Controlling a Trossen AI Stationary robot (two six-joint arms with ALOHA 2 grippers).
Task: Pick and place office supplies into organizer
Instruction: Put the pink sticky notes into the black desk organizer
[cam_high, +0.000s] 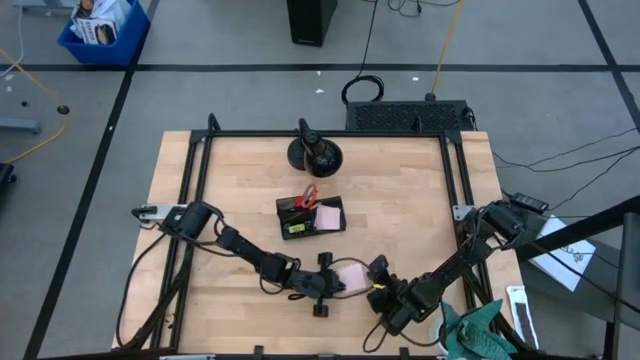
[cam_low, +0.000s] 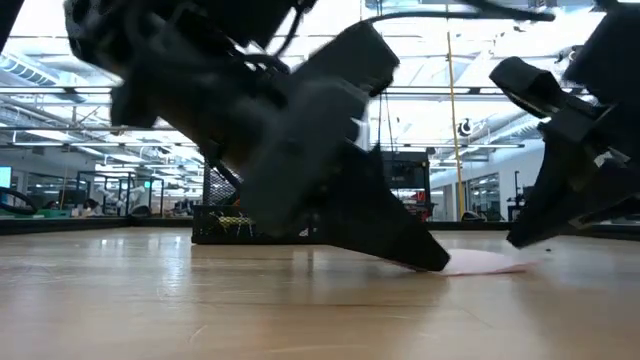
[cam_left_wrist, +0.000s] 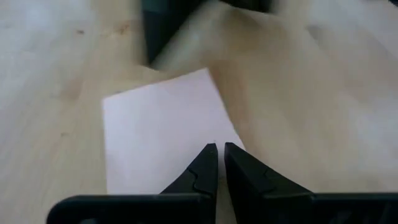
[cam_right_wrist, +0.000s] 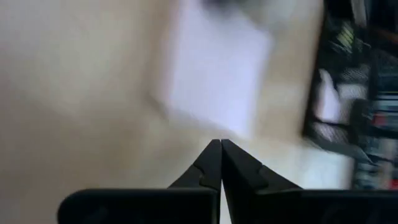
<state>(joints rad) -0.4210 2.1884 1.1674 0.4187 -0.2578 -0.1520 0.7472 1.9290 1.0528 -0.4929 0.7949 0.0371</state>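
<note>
Left gripper (cam_left_wrist: 221, 149): my fingers stood nearly together with a thin slit between them, tips low over the pad's near corner and clamped on nothing that I could see.
Right gripper (cam_right_wrist: 220, 144): my fingers were pressed together and empty, the tips just short of the pad's edge.
Pad (cam_high: 349, 276): the pink sticky-note pad lay flat on the table near its front edge, between my two grippers, the left one on one side and the right one on the other.
Pad axis: square, so it had no long axis; from my left wrist it showed slightly tilted, one side facing my fingertips.
Nearer arm: both were close; I judged the left the nearer, its tips over the pad, while the right's tips stopped just beside it.
Pad edge: in the low view the pad (cam_low: 490, 263) sat very thin on the wood, with no raised lip for a finger to catch; I judged a lift would need one finger worked under a side.
Room near: bare wood lay around the pad except where my own arms crowded both sides; I judged a clash between the grippers the main risk.
Organizer (cam_high: 311, 217): the black tray stood well beyond the pad, toward mid-table, with red scissors (cam_high: 308, 195) at its far end.
Room far: open wood lay between pad and organizer, so I judged the carry path clear.
Stand base (cam_high: 314, 152): round and black, beyond the organizer, out of the way.
</note>
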